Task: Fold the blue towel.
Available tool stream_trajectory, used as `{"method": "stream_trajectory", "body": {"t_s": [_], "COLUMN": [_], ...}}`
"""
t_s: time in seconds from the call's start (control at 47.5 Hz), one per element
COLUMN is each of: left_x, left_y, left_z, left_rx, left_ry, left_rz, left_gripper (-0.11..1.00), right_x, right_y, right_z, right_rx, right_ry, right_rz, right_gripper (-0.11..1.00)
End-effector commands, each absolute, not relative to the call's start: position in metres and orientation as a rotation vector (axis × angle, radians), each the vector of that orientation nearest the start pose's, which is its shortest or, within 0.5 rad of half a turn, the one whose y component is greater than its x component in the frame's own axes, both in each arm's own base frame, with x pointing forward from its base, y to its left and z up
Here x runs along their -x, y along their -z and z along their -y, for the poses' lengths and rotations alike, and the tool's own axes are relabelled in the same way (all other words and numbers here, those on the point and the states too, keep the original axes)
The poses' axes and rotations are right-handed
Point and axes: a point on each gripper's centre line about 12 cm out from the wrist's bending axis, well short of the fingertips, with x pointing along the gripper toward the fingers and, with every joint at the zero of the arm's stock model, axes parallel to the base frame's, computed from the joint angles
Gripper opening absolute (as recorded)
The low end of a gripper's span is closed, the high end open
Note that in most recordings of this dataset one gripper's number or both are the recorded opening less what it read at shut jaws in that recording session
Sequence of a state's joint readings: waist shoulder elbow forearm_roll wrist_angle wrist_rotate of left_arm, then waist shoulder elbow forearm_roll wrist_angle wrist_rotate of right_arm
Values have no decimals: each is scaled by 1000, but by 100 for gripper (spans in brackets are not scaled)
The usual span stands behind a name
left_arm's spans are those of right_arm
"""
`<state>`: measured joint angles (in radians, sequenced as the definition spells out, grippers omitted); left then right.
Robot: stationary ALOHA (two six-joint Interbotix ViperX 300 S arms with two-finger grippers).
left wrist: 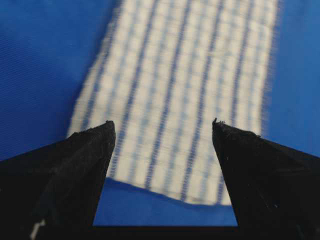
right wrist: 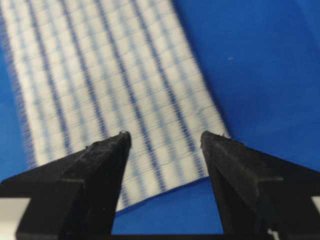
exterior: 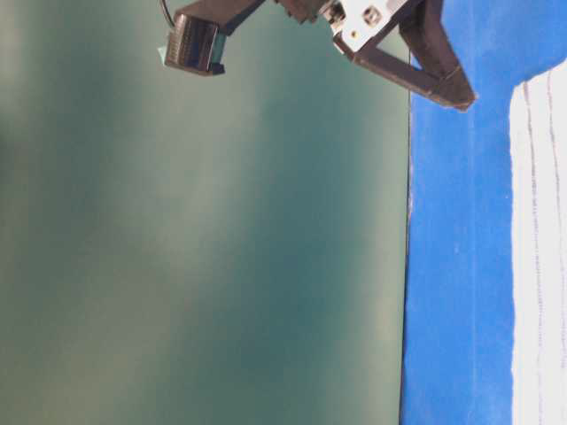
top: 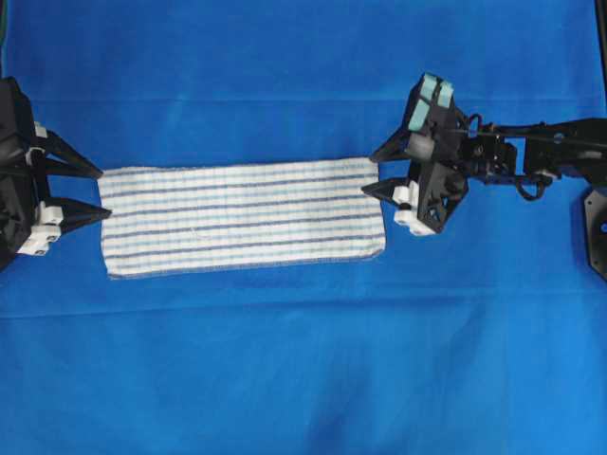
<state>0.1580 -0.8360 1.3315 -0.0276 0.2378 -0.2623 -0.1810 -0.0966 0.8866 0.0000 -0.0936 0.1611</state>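
Observation:
The blue towel (top: 242, 216), white with thin blue and pale-blue stripes, lies flat as a long narrow strip across the middle of the blue sheet. My left gripper (top: 100, 192) is open at the towel's left short edge, its tips over that edge. In the left wrist view the towel (left wrist: 185, 95) runs away between the open gripper (left wrist: 164, 122). My right gripper (top: 370, 172) is open at the towel's right short edge, near its far corner. In the right wrist view the towel (right wrist: 110, 85) lies under the open gripper (right wrist: 166, 134). Neither gripper holds anything.
The plain solid-blue sheet (top: 303, 379) covers the whole surface. The table-level view shows the right gripper's finger (exterior: 425, 62), the sheet's edge (exterior: 452, 266) and part of the towel (exterior: 540, 266) against a green wall.

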Motion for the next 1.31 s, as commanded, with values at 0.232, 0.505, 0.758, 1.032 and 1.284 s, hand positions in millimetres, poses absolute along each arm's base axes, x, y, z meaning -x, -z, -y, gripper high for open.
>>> {"method": "stream_trajectory", "body": {"t_s": [0.232, 0.505, 0.758, 1.032, 1.284], "left_x": [-175, -184, -191, -192, -196], "left_y": [-142, -117, -94, -92, -94], "left_z": [-36, -59, -69, -70, -65], "left_rx": [347, 374, 383, 388, 374], "left_ry": [-299, -398, -430, -432, -404], "left_rz": [-738, -848, -966, -985, -1012], "left_gripper": [70, 71, 71, 66, 5], "right_x": [-331, -338, -347, -346, -347], "right_y": [-147, -113, -93, -91, -90], "right_z": [87, 100, 104, 102, 93], "right_rx": [-217, -235, -232, -224, -203], "right_ry": [289, 323, 320, 312, 284], "right_rz": [-643, -712, -761, -780, -804], "right_gripper": [62, 62, 62, 58, 2]}}
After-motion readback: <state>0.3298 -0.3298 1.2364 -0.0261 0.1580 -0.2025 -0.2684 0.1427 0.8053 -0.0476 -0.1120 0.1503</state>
